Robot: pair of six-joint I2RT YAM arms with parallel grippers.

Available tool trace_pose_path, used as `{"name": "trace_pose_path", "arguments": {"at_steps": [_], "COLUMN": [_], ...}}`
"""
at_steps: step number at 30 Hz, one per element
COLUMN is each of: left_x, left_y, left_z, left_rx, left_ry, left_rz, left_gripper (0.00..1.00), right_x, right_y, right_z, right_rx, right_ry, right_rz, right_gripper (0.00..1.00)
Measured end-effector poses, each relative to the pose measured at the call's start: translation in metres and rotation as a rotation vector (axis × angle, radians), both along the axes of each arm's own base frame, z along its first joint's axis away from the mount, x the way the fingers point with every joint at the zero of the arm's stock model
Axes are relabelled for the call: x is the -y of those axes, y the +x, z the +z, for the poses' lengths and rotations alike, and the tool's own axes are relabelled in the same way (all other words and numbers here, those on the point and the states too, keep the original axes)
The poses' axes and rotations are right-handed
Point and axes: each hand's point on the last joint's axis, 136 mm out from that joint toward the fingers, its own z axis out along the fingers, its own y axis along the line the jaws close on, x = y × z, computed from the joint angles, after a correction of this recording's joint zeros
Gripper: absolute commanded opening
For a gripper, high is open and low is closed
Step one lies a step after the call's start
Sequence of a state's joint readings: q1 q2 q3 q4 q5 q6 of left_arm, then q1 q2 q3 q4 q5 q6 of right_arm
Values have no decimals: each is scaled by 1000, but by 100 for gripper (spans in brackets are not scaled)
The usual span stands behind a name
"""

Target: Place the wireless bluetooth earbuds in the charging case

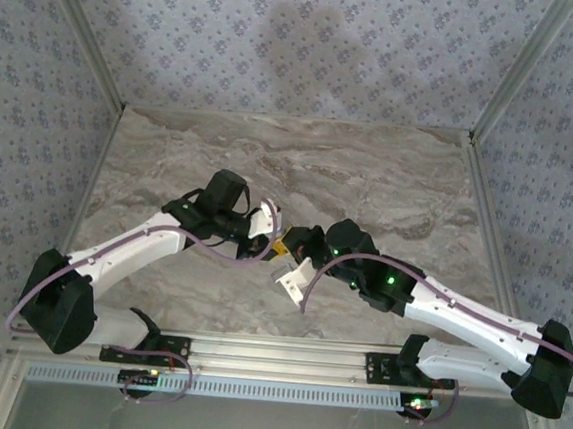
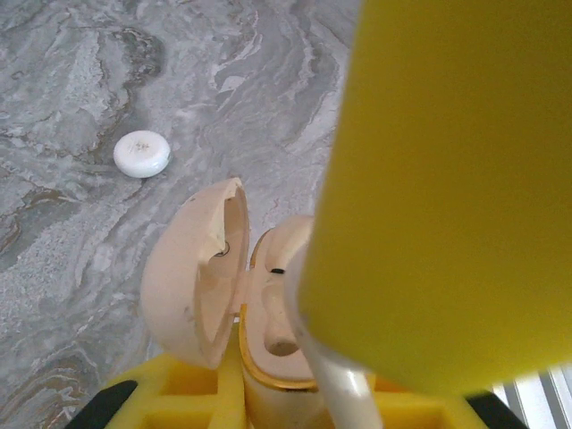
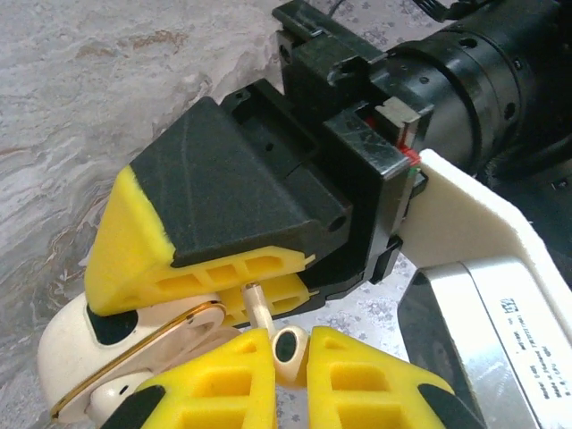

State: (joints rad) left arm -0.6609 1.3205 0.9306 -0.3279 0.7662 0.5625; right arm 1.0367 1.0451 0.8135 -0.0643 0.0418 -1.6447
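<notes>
The peach charging case (image 2: 268, 308) stands open, its lid (image 2: 192, 277) swung left and a gold rim around its hollow base. My left gripper (image 2: 277, 407) is shut on the case's lower body between yellow pads. In the right wrist view the case (image 3: 85, 353) sits under the left gripper's black and yellow fingers (image 3: 179, 232). My right gripper (image 3: 290, 384) is shut on one whitish earbud (image 3: 288, 344), whose stem points up beside the case's gold rim. In the left wrist view that earbud's stem (image 2: 344, 389) lies over the case's right side, below a big yellow right finger (image 2: 447, 179). Both grippers (image 1: 284, 246) meet mid-table.
A plain white round disc (image 2: 141, 153) lies on the marble table (image 2: 80, 259) to the far left of the case. Patterned walls (image 1: 301, 45) enclose the table at the back and sides. A metal rail (image 1: 274, 354) runs along the near edge.
</notes>
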Motion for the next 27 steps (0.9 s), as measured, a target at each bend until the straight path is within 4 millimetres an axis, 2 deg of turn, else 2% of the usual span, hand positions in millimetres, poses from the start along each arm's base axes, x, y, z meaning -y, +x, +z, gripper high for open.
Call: {"name": "trace_pose_path", "arguments": {"at_steps": [11,19,24,27], "left_x": [-8,-19,-31,-38], "left_y": [22,37,44,47], "left_z": [-5,-25,-37,-36], "left_rx": [19,25,32,52], "left_ry": [-15,56,102,110], "left_rz": [112,226,309,349], "left_gripper": [18,18,19,19], "right_x": [2,21,41,53], "right_y": [0,19,30,34], "right_z": [18,23,18,9], "right_rx": [-96,-228,-367,-459], "right_ry": [135,235,262,254], "right_rz": [-32,-131,-208,-252], "right_gripper": [13,13,14,13]}}
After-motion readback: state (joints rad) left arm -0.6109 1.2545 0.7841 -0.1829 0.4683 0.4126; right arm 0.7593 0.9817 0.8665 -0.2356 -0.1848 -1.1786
